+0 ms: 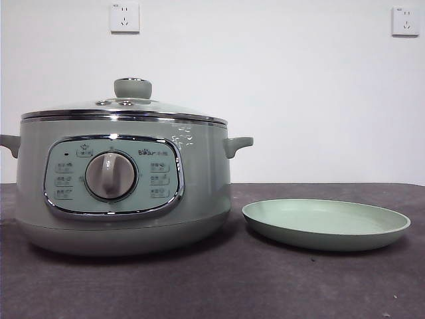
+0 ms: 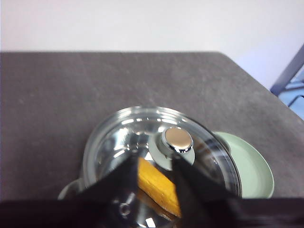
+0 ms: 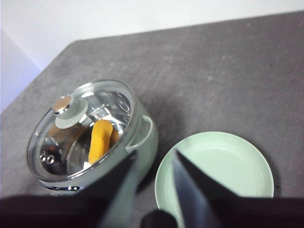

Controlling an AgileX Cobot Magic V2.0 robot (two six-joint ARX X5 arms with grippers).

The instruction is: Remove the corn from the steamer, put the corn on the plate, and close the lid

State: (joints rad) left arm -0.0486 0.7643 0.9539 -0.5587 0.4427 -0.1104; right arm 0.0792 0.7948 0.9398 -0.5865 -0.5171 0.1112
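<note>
stubby yellow-orange corn cob [image 3: 100, 139] inside sage-green steamer pot [image 1: 119, 193], glass lid [image 1: 126, 106] on | lid prob. heavy, slick: grab knob [image 2: 176, 139] | left pincer [image 2: 154, 175] & right pincer [image 3: 153, 178] both apart | pale green plate [image 1: 325, 226] beside

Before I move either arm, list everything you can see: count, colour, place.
steamer: one, pale sage green with a chrome-rimmed panel and dial, on the table beside the plate.
lid: one, glass with a steel rim and pale green knob, closed on the steamer.
corn: one, yellow-orange, inside the steamer, seen through the lid.
plate: one, pale green, nothing on it, on the table next to the steamer.
table: one, dark grey.
wall sockets: two, white, on the wall behind.
left gripper: black, open, above the lid.
right gripper: black, open, above the gap between steamer and plate.
</note>
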